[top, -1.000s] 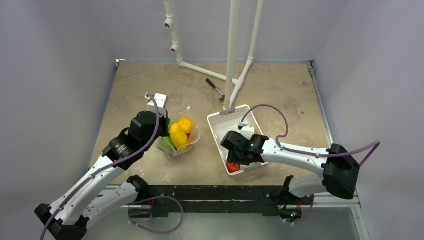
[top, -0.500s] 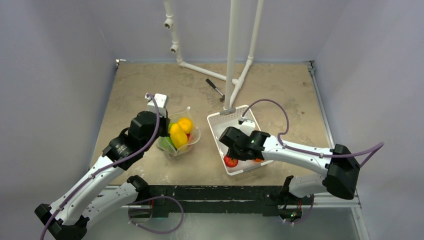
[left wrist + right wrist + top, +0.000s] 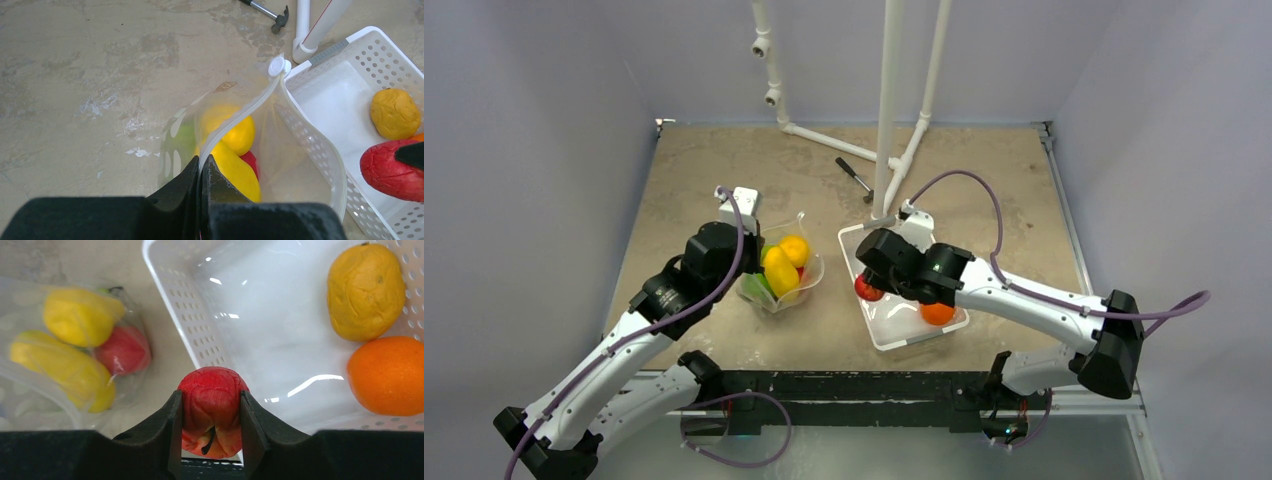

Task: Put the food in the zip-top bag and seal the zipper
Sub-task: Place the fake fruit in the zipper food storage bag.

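1. White perforated plastic tray [image 3: 250, 315], right: round orange [image 3: 387, 375] and lumpy yellow fruit [image 3: 366, 290] left to bag.
2. Crinkly clear zip-top bag [image 3: 300, 165], left of tray: several fruits inside; zipper [image 3: 240, 112] unsealed.
3. Left claw [image 3: 201, 165]: pinched shut on bag's mouth.
4. Right claw [image 3: 210, 415]: clamps red toy apple [image 3: 211, 385] over tray's left rim.

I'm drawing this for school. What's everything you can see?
zip-top bag: one, clear, left of the tray.
yellow fruits: two, inside the bag.
red fruit: one, inside the bag.
green piece: one, inside the bag.
tray: one, white, right of the bag.
orange: one, orange, in the tray.
lemon: one, dull yellow, in the tray.
red apple: one, held over the tray's left edge.
hammer: one, black head, far side of the table.
pipe frame: one, white, at the back.
table: one, tan.
left gripper: black, shut on the bag's mouth edge.
right gripper: black, shut on the red apple.
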`<state>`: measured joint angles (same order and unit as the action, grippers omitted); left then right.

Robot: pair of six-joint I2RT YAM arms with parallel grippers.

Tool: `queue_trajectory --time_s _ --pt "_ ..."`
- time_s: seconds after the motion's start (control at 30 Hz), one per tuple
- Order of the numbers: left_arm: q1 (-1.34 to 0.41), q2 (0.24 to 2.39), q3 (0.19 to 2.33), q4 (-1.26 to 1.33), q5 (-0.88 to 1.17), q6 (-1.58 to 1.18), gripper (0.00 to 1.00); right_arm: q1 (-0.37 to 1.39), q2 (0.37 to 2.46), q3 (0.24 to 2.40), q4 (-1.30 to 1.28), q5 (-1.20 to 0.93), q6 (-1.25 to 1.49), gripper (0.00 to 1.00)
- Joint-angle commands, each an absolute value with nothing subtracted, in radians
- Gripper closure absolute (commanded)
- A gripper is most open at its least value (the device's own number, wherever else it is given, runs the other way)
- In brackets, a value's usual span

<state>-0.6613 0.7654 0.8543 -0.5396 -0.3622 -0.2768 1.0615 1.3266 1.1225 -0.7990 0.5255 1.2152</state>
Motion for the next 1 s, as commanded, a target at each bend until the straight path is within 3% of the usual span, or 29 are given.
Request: queue_trajectory --time_s 0.0,0.5,0.97 --pt "-0.655 0.764 0.854 -0.494 -0.368 -0.283 1.00 1.068 1.297 1.231 -0.791 0.598 1.208 1.00" --pt "-0.655 0.765 0.854 -0.495 -0.372 -0.282 1.00 1.067 1.221 1.281 -0.248 0.407 0.869 1.00" --pt "-0.655 0.755 0.856 -0.495 -0.376 -0.284 1.00 1.111 1.447 1.378 -0.167 0.363 0.801 1.00"
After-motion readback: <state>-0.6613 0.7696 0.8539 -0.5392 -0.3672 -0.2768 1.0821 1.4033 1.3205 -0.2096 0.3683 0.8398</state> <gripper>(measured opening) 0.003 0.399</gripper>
